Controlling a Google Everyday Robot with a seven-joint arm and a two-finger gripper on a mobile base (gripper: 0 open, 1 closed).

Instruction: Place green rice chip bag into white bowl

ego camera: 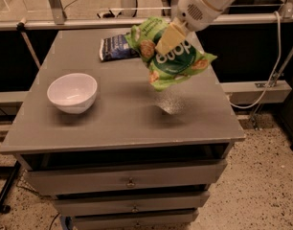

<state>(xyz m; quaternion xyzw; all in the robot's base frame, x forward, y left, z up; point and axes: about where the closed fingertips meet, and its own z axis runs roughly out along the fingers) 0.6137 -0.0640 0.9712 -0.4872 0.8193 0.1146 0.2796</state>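
Observation:
The green rice chip bag (177, 61) hangs in the air above the right middle of the grey table, clear of the surface. My gripper (169, 38) is shut on the bag's upper part, with a pale finger (168, 38) across its front. The white bowl (72, 93) stands upright and empty on the left side of the table, well to the left of the bag and lower in the view.
A dark blue snack bag (117, 48) lies flat at the back of the grey table (122, 123), partly behind the green bag. The table has drawers below its front edge. A metal rail and cables run behind it.

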